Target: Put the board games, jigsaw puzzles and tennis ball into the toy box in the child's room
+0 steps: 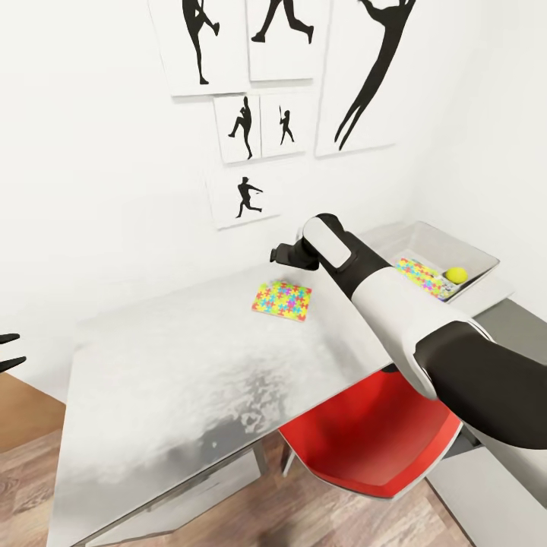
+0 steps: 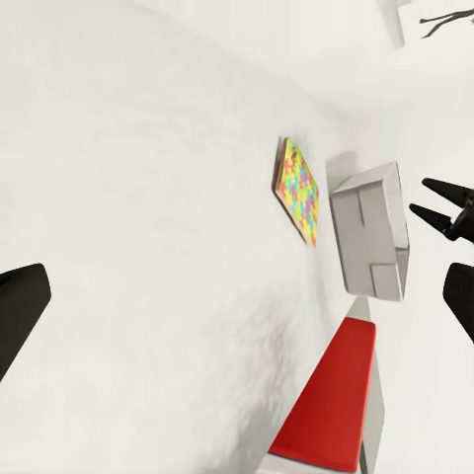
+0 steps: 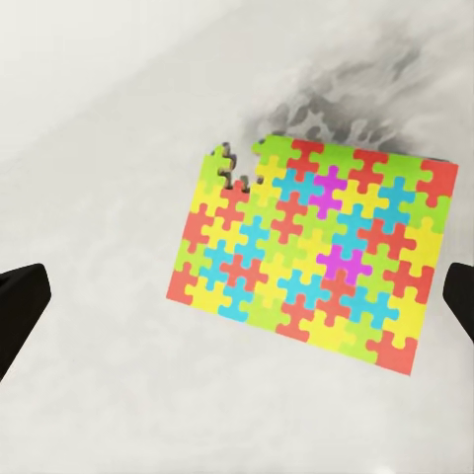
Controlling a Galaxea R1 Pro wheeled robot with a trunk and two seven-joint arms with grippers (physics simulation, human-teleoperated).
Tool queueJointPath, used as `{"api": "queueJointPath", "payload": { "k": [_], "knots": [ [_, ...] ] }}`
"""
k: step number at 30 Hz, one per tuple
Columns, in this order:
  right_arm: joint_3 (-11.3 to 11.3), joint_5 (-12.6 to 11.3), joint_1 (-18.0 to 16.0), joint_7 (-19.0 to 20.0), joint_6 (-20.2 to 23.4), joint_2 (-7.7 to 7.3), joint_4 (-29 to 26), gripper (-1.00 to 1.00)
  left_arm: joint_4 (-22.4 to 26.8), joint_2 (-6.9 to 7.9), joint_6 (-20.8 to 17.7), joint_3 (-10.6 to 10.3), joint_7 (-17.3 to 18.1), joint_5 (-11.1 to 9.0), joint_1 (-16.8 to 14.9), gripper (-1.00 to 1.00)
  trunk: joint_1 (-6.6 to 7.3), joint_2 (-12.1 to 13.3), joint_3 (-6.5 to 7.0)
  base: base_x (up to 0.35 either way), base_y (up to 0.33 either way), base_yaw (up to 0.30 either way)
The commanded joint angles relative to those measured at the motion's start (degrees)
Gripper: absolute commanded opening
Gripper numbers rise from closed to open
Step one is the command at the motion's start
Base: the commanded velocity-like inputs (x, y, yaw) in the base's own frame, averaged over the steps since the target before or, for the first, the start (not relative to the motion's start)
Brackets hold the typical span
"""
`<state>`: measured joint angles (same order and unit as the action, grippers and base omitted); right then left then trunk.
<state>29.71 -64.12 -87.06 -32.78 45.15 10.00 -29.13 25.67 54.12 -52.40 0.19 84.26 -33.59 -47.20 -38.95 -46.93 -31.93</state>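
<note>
Glossy desk, matt card and hard plastic shells

We see the desk point(image 1: 190, 380) as a pale, smooth top with a soft sheen that carries blurred grey reflections, almost like brushed metal or polished laminate; the jigsaw puzzle point(image 3: 316, 257) on it looks like flat matt card, brightly printed, with a piece missing at one corner; the toy box point(image 1: 471, 262) reads as smooth light grey plastic, and the tennis ball point(image 1: 456, 274) inside it as plain matt yellow-green; the chair seat point(image 1: 372, 441) is glossy red moulded plastic, the floor point(image 1: 30, 471) matt wood plank with visible grain, the wall point(image 1: 99, 190) flat white paint, and our right arm point(image 1: 395, 311) smooth white and matt black casing
</note>
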Motion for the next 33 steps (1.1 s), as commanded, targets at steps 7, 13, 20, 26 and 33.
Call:
{"api": "queueJointPath", "payload": {
  "k": [7,13,20,26,33],
  "knots": [
    [0.17,-0.48,-0.04,-0.53,-0.05,0.00,-0.05,1.00,-0.01,0.02,-0.62,-0.02,0.29,0.01,-0.05,1.00,-0.01,-0.05,-0.05,0.000,0.000,0.016],
    [0.17,-0.48,-0.04,-0.53,-0.06,0.00,-0.05,1.00,0.00,0.02,-0.61,-0.09,0.29,0.01,-0.03,1.00,-0.01,-0.05,0.11,0.000,0.000,0.173],
    [0.17,-0.48,-0.03,-0.53,0.00,0.00,-0.05,1.00,0.02,0.02,-0.64,-0.10,0.30,0.01,-0.03,1.00,-0.01,-0.05,0.16,0.000,0.000,0.054],
    [0.17,-0.48,-0.04,-0.52,0.02,0.00,-0.05,1.00,0.02,-0.01,-0.68,-0.10,0.30,0.01,-0.02,1.00,-0.01,-0.05,0.16,0.000,0.000,0.004],
    [0.17,-0.45,-0.03,-0.53,0.03,0.00,-0.05,1.00,0.01,-0.06,-0.69,-0.14,0.30,0.08,-0.01,1.00,-0.01,-0.05,0.16,0.000,0.000,0.000]
  ]
}}
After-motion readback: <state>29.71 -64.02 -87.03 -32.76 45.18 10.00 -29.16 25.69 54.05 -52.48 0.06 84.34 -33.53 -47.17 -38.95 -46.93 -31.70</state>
